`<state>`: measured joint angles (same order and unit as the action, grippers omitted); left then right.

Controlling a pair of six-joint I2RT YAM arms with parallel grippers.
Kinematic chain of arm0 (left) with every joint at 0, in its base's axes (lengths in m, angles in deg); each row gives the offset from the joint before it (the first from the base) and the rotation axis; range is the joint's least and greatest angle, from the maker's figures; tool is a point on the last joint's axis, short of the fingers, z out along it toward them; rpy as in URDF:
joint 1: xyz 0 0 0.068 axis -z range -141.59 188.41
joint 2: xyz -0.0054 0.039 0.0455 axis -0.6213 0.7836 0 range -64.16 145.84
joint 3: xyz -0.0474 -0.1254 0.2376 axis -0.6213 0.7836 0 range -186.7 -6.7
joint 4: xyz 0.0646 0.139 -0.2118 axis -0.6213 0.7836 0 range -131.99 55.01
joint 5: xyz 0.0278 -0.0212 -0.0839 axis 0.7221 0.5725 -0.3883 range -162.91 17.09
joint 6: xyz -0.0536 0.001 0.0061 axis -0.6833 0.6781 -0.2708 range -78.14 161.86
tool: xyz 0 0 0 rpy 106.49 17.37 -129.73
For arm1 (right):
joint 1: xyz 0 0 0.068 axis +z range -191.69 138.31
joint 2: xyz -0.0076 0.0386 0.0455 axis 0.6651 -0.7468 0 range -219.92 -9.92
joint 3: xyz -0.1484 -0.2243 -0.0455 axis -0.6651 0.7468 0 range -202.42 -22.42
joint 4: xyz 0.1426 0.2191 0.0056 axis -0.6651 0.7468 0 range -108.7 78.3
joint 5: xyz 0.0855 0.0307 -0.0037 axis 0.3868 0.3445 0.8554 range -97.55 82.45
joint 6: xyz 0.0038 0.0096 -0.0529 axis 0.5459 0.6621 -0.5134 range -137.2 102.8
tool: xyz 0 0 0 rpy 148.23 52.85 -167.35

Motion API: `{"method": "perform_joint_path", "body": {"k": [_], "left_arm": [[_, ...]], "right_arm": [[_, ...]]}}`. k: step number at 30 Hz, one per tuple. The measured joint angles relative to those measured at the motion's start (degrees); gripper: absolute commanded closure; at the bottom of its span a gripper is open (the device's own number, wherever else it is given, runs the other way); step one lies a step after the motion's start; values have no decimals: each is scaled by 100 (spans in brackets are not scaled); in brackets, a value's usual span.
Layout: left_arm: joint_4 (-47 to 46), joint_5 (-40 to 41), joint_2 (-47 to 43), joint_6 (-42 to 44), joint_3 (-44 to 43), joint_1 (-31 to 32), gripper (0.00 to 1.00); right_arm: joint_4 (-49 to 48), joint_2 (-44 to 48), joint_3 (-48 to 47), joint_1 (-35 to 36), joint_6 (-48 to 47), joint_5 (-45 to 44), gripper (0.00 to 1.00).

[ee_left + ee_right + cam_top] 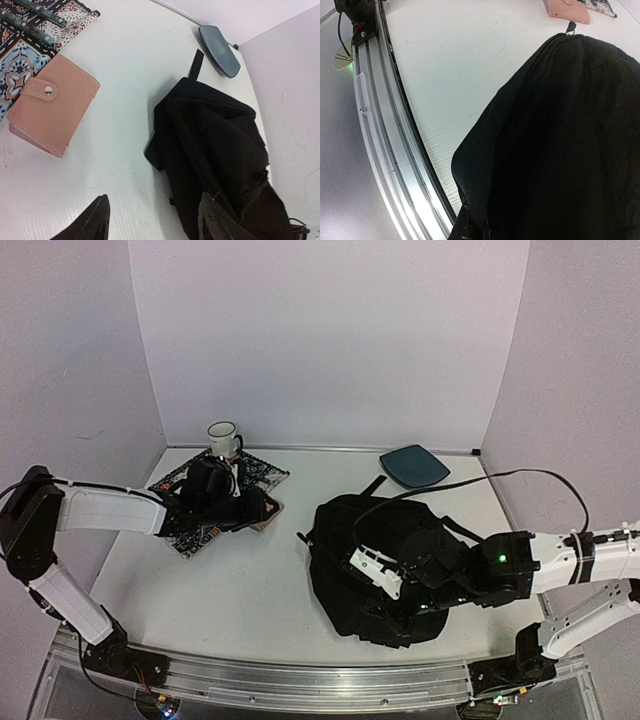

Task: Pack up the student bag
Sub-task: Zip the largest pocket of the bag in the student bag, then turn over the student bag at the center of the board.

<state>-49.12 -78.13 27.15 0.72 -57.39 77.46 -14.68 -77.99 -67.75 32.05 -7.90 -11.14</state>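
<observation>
Floppy student bag [335, 565] near front rail [300, 682]

The white counter [250, 580] carried a black backpack [332, 558] on its right half. A teal pad [413, 465] lay near the far right corner. A patterned cloth [262, 472], a pink wallet [52, 110] at its edge and a white mug [222, 437] occupied the far left.

Your left arm [105, 508] stretches rightward, left gripper [154, 202] jaws parted; your right arm [600, 562] bends inward, right gripper [375, 570] closed tight.
</observation>
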Motion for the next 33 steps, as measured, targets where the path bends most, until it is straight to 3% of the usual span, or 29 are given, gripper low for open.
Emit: {"method": "perform_joint_path", "body": {"k": [4,13,18,24,27,31,33], "left_arm": [[4,-194,-587,-256,344,72,30],[-40,-1051,174,-711,98,329,23],[-43,-1316,603,-822,-209,705,22],[-94,-1496,1120,-881,-646,869,26],[-100,-1561,1493,-881,-911,868,42],[-110,-1721,1919,-844,-1289,863,83],[-134,-1763,1967,-815,-1382,863,96]], "right_arm": [[69,-481,-185,24,173,77,93],[100,-1364,-927,21,384,241,23],[133,-1434,-1366,9,438,65,5],[209,-1434,-1636,-362,703,-495,2],[273,-1434,-1622,-703,909,-796,2],[307,-1432,-1541,-956,1140,-1150,2],[333,-1432,-1466,-1001,1257,-1296,2]]}}
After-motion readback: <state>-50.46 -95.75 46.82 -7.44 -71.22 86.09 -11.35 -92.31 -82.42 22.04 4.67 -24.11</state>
